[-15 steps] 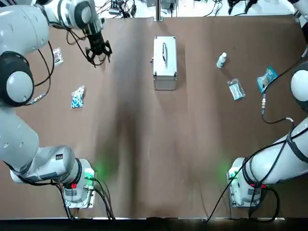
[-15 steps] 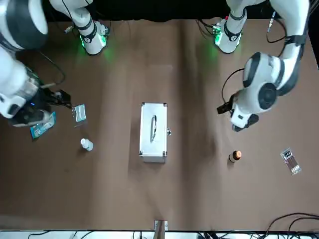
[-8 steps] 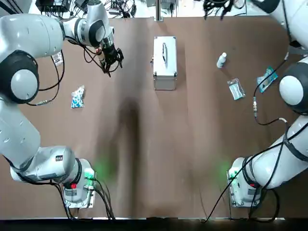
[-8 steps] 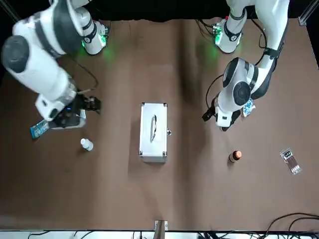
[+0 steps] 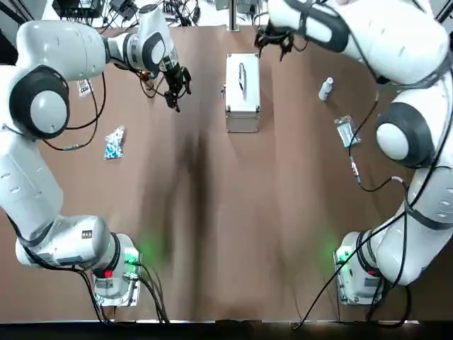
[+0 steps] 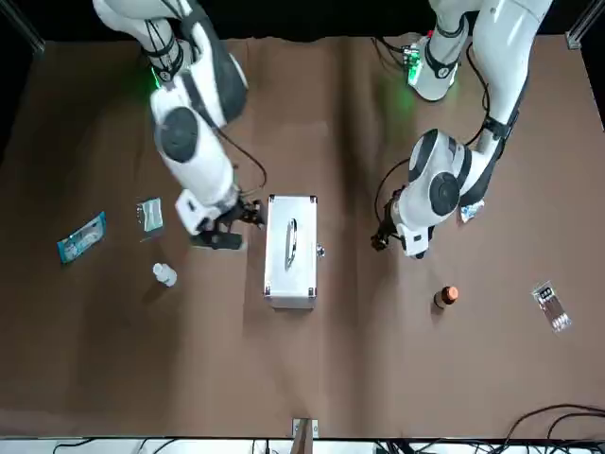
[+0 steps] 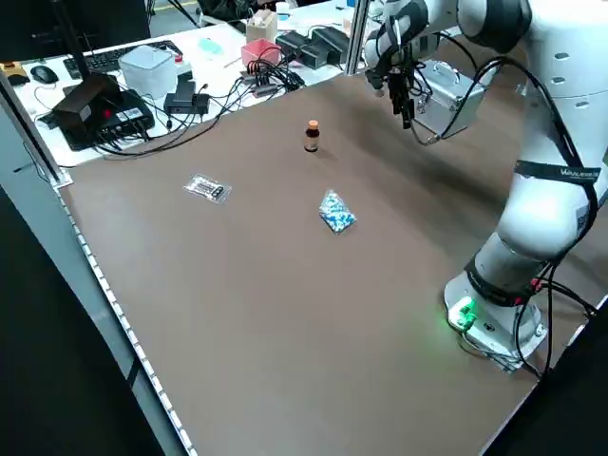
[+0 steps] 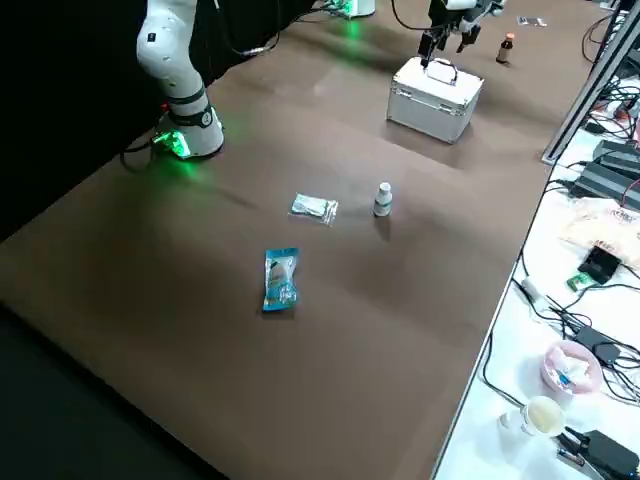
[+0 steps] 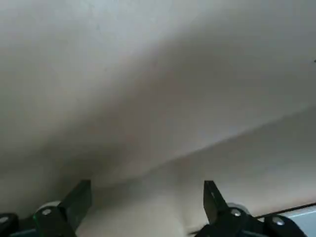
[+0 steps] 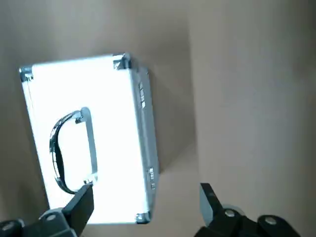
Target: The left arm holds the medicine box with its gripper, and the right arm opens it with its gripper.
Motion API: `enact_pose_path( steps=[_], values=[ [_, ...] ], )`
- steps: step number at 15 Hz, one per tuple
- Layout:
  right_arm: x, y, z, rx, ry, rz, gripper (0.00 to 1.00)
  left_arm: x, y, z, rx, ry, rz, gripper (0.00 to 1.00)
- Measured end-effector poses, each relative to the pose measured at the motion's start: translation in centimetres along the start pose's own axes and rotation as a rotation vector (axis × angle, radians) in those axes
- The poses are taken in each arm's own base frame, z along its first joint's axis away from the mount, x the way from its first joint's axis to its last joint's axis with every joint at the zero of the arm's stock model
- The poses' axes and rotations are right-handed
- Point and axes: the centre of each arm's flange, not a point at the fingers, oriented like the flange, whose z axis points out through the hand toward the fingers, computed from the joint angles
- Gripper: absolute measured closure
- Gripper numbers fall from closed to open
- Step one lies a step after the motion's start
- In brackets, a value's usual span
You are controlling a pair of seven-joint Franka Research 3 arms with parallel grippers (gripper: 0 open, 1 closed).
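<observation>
- medicine box (image 5: 242, 88): silver case, lying flat with its handle up and its lid closed; far middle of the brown table (image 5: 233, 234); nothing grips it
- right hand (image 6: 248, 216): just beside the box on the robot's right, level with the box's near end in the front view; fingers (image 10: 81, 202) spread wide, grasping nothing; its wrist view looks down on the lid and handle, with the box's long edge running between the two fingers; cannot tell if it touches the case
- left hand (image 5: 174, 95): on the box's other side, apart from it, fingertips pointing down at the table; fingers (image 9: 79, 197) spread and empty; its wrist view shows only bare table between them
- robot's right of the box: small white bottle (image 5: 325, 88); clear sachet (image 5: 347, 131) nearer the bases; blue packet (image 6: 80, 236) further out toward the table edge
- robot's left of the box: blue-and-white sachet (image 5: 114, 142); small brown bottle with an orange cap (image 6: 445, 297); flat labelled packet (image 6: 550, 305) near the far left corner; all well apart from the box
</observation>
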Motion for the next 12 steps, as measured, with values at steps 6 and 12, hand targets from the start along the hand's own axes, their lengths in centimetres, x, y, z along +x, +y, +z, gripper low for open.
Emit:
enact_pose_path(
  steps=[6,12],
  values=[
    [-2.0,-5.9,4.6,0.022,0.036,0.035,0.11,-1.4,5.5,0.3,-0.047,-0.081,-0.355,0.0],
    [-4.2,-8.3,5.1,0.021,0.033,0.017,0.33,-3.7,7.9,2.8,-0.008,-0.205,-0.492,0.0]
  ],
)
